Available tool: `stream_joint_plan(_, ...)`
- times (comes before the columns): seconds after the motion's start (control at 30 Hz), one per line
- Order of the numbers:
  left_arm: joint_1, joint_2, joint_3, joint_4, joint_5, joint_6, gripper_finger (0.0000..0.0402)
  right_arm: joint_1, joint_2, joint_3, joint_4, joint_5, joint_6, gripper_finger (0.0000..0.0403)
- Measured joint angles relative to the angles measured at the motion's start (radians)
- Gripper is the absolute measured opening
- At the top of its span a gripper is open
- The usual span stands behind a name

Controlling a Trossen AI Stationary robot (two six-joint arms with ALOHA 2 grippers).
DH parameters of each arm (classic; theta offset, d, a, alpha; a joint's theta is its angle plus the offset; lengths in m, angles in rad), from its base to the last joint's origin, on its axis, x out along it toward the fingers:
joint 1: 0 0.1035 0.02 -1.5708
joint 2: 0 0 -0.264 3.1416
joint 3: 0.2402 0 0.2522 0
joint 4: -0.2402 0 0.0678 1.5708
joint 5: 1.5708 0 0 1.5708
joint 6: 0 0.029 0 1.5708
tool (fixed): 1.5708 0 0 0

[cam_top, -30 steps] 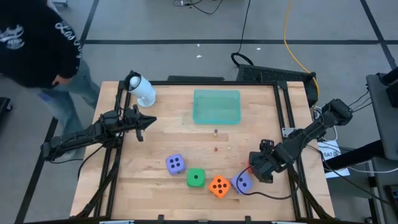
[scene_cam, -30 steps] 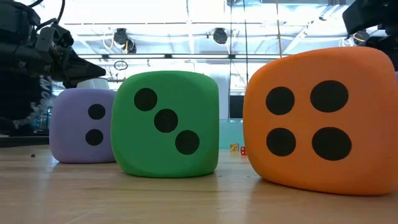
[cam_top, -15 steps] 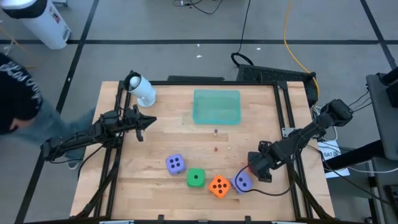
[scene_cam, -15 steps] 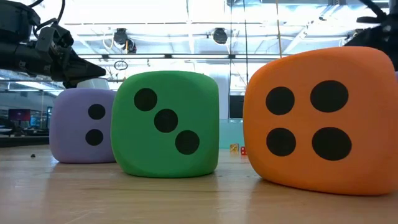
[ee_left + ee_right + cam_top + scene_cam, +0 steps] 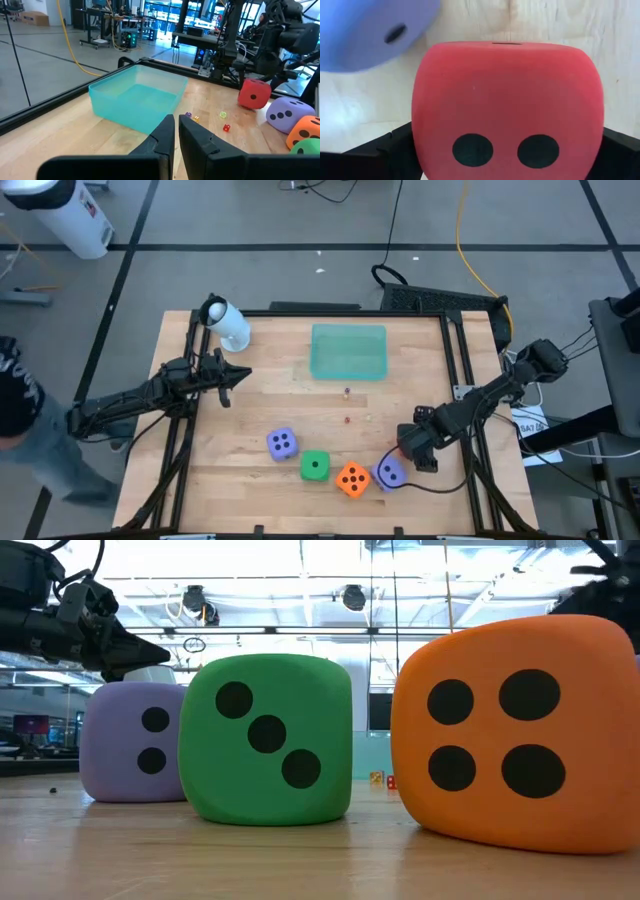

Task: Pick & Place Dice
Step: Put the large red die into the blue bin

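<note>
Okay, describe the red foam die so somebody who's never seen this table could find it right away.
Start at the wooden table and follow the row of foam dice along its near edge to the right end. Just beyond the purple foam die there, the open right gripper straddles the red foam die. It is the only large red cube, and from above the gripper mostly covers it.

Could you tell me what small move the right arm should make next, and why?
Probably close the jaws. The right gripper stands wide open with the red die between its fingers, beside a purple die. The die is not yet gripped, so squeezing it comes before lifting toward the teal bin.
</note>
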Motion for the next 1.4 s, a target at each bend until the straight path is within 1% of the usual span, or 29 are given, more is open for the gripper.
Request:
stream_joint_plan(0.17, 0.000, 0.000, 0.000, 0.000, 0.000, 0.000, 0.0033, -0.052, -0.025, 0.103, -0.168, 0.057, -0.059, 0.0393)
stream_joint_plan(0.33, 0.000, 0.000, 0.000, 0.000, 0.000, 0.000, 0.0033, -0.162, -0.035, 0.224, -0.291, 0.120, -0.181, 0.0393)
stream_joint_plan(0.5, 0.000, 0.000, 0.000, 0.000, 0.000, 0.000, 0.0033, -0.346, -0.035, 0.333, -0.293, 0.203, -0.394, 0.0393)
stream_joint_plan(0.63, 0.000, 0.000, 0.000, 0.001, 0.000, 0.000, 0.0033, -0.518, -0.035, 0.379, -0.223, 0.231, -0.580, 0.0393)
stream_joint_plan(0.7, 0.000, 0.000, 0.000, 0.001, 0.000, -0.003, 0.0033, -0.598, -0.035, 0.385, -0.177, 0.224, -0.664, 0.0393)
stream_joint_plan(0.8, 0.000, 0.000, 0.000, 0.001, -0.001, -0.002, 0.0033, -0.711, -0.030, 0.385, -0.108, 0.178, -0.767, 0.0393)
stream_joint_plan(0.87, 0.000, 0.000, 0.000, 0.001, -0.001, -0.002, 0.0033, -0.777, -0.009, 0.386, -0.066, 0.175, -0.822, 0.0393)
stream_joint_plan(1.0, 0.000, 0.000, 0.000, 0.001, -0.001, -0.003, 0.0033, -0.896, 0.064, 0.386, -0.026, 0.098, -0.937, 0.0393)
stream_joint_plan(1.13, 0.000, 0.000, 0.000, 0.001, -0.001, -0.003, 0.0033, -0.962, 0.151, 0.386, 0.049, 0.045, -1.039, 0.0393)
stream_joint_plan(1.23, 0.000, 0.000, 0.000, 0.001, -0.003, -0.005, 0.0033, -0.986, 0.209, 0.386, 0.088, 0.045, -1.096, 0.0393)
stream_joint_plan(1.33, 0.000, 0.000, 0.000, 0.001, -0.022, -0.005, 0.0033, -0.998, 0.258, 0.386, 0.099, 0.045, -1.127, 0.0393)
stream_joint_plan(1.4, 0.000, 0.000, -0.001, 0.001, -0.036, -0.005, 0.0033, -1.008, 0.285, 0.386, 0.109, 0.019, -1.124, 0.0397)
